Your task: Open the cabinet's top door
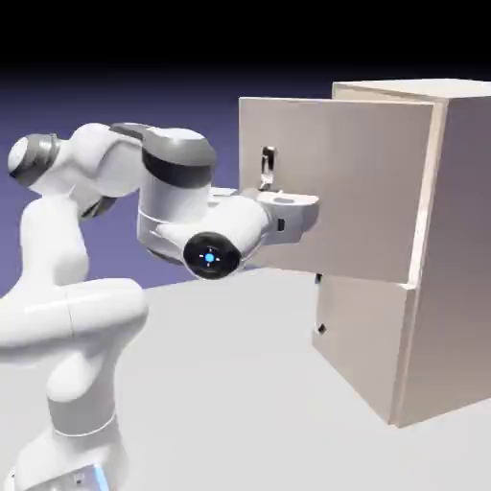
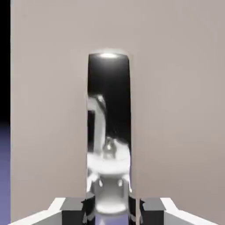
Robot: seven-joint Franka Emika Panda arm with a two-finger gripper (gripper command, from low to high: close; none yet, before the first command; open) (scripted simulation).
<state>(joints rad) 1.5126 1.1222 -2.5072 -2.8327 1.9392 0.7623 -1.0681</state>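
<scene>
fingertips [image 2: 151, 205] clamp shiny handle [image 2: 109, 132], beige top door [image 2: 176, 110]

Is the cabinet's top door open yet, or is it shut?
Open. The tall beige top door stands swung out from the beige cabinet, its handle-side edge well clear of the body, unlike the flush lower door.

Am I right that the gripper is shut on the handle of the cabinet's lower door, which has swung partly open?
Not quite: it is the top door, not the lower one. The exterior view shows the gripper shut on the handle of that taller panel, swung partly open from the cabinet; the lower door stays closed.
</scene>
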